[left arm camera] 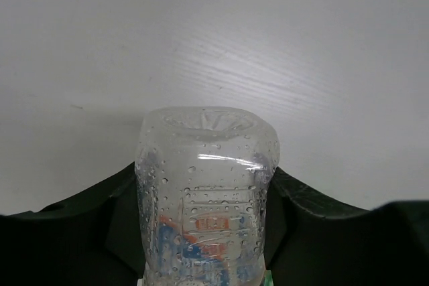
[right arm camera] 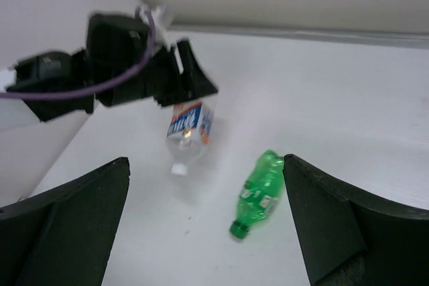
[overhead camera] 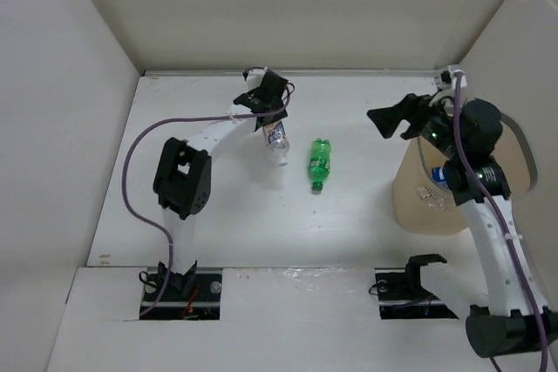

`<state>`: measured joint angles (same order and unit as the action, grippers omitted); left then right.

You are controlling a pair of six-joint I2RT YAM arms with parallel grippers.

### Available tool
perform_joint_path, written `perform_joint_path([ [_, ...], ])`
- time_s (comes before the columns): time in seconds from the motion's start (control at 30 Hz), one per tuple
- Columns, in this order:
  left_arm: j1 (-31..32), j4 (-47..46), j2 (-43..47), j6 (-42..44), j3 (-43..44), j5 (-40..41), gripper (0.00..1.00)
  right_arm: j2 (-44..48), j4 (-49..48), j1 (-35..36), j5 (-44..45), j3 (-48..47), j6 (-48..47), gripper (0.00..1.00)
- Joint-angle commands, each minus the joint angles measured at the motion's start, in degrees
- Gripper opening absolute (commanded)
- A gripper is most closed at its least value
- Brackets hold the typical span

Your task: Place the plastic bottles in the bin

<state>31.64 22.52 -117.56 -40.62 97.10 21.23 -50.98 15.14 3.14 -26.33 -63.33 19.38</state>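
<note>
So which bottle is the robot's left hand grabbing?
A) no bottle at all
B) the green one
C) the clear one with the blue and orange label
C: the left gripper has its fingers on both sides of the clear bottle with the blue and orange label, while the green bottle lies alone on the table.

Robot-manipulation laboratory cell.
A bare white table [overhead camera: 218,215] is boxed in on three sides by plain white panel walls [overhead camera: 52,128]. A left arm [overhead camera: 183,179] and a right arm [overhead camera: 493,224] are bolted at its near edge, with a purple cable [overhead camera: 127,176] running exposed.
</note>
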Motion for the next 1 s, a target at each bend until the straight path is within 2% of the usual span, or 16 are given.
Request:
perform_joint_path([
  [0.0, 0.71, -9.40, 14.78, 4.58, -0.42, -1.88, 0.00, -3.59, -10.92, 6.50, -9.98, -0.21, 1.01, 1.00],
  [0.13, 0.71, -14.86, 20.24, 7.13, -0.95, -12.86, 0.00, -8.34, -17.31, 13.90, -7.95, -0.21, 0.31, 1.00],
  [0.3, 0.71, -26.73, 26.06, 6.00, -8.32, -28.40, 0.00, -16.68, -23.48, 20.14, -5.58, -0.74, 4.18, 1.00],
  [0.43, 0.71, -34.98, 28.25, 3.71, -10.96, -37.02, 0.00, -21.34, -25.68, 24.63, 0.99, -2.76, 5.41, 1.00],
  [0.57, 0.71, -38.95, 29.75, 1.42, -13.34, -41.27, 0.00, -25.47, -26.21, 27.36, 7.33, -4.08, 7.69, 1.00],
  [0.67, 0.71, -38.96, 29.75, 1.42, -13.86, -41.89, 0.00, -28.47, -28.31, 27.98, 3.75, -5.66, 9.97, 1.00],
  [0.77, 0.71, -38.96, 29.23, 0.89, -13.87, -45.56, 0.00, -30.40, -29.55, 30.17, 4.35, -7.59, 9.98, 1.00],
  [0.83, 0.71, -40.53, 29.23, 0.19, -14.66, -46.19, 0.01, -31.10, -29.55, 30.79, 4.88, -8.12, 9.45, 0.87],
  [0.9, 0.71, -41.15, 29.23, -0.33, -14.66, -46.99, 0.11, -31.11, -29.55, 30.79, 4.88, -8.12, 9.45, 0.50],
  [0.93, 0.71, -41.16, 29.23, -0.34, -14.66, -46.99, 0.37, -31.11, -29.55, 30.79, 5.49, -7.34, 9.45, 0.31],
  [0.97, 0.71, -41.16, 29.23, -0.34, -14.66, -46.99, 0.60, -30.59, -30.07, 30.79, 6.02, -6.81, 9.45, 0.18],
])
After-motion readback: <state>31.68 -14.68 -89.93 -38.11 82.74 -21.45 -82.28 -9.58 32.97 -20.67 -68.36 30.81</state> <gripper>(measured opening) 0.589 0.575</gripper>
